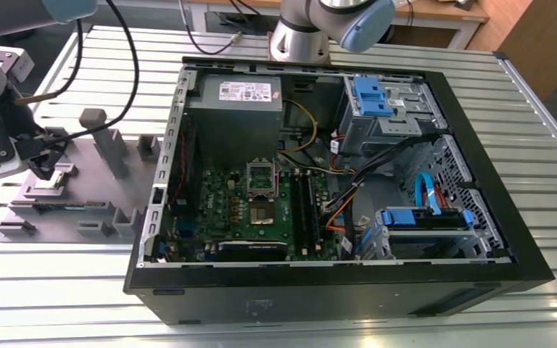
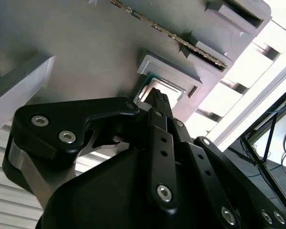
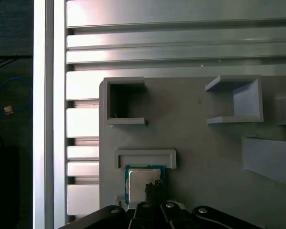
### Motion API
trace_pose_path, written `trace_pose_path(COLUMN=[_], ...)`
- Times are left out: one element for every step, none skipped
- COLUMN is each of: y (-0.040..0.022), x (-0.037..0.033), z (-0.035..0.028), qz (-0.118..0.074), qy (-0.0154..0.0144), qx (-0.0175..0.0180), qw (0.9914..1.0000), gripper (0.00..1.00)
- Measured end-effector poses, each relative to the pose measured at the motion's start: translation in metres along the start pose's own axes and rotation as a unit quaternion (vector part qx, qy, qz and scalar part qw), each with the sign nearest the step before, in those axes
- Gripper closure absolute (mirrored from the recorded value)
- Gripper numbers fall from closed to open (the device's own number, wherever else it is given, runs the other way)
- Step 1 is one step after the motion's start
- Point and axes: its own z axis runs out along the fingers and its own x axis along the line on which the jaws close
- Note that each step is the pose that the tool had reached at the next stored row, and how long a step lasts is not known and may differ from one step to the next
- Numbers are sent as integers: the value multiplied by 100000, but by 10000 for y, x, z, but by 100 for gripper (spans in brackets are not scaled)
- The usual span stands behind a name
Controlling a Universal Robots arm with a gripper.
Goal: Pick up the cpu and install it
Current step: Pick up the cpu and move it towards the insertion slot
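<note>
A slatted metal table point(image 1: 56, 297) is seen with an open computer case point(image 1: 356, 286) at its centre. A green board point(image 1: 225, 210) lies flat inside the case, and a dark socket frame point(image 1: 263, 192) sits on it. At the exterior view's left, right beside the case, a grey fixture plate point(image 1: 90, 174) carrying upright blocks is laid on the table.

The gripper point(image 1: 46, 165) is held low over this plate. In both wrist views the cpu point(image 3: 137, 179) point(image 2: 151, 87) is seen lying flat in a shallow recess of the plate (a small square chip with a pale metal top and a green rim). The dark fingertips point(image 3: 153, 187) are poised directly above the chip, at or just off its top; contact cannot be judged. The fingers appear pressed together, with nothing pinched between them.
</note>
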Motion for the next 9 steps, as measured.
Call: trace_pose_path(y=[1,2,2,3,5,6,8,9,10], x=[0,0,0,1,5,8,12,18,21], z=[6,14,22,29,33,38,40,42,44], qz=[4,8,4,6,13,13,9,8,9], qy=[-2,-4,-4,-7,1,-6,-7,-5,-6], qx=[16,25,29,31,35,30,31,29,31], qw=[100000,100000,100000,100000,100000,100000,100000,100000,100000], gripper=[90,90,90,90,90,90,90,90,90])
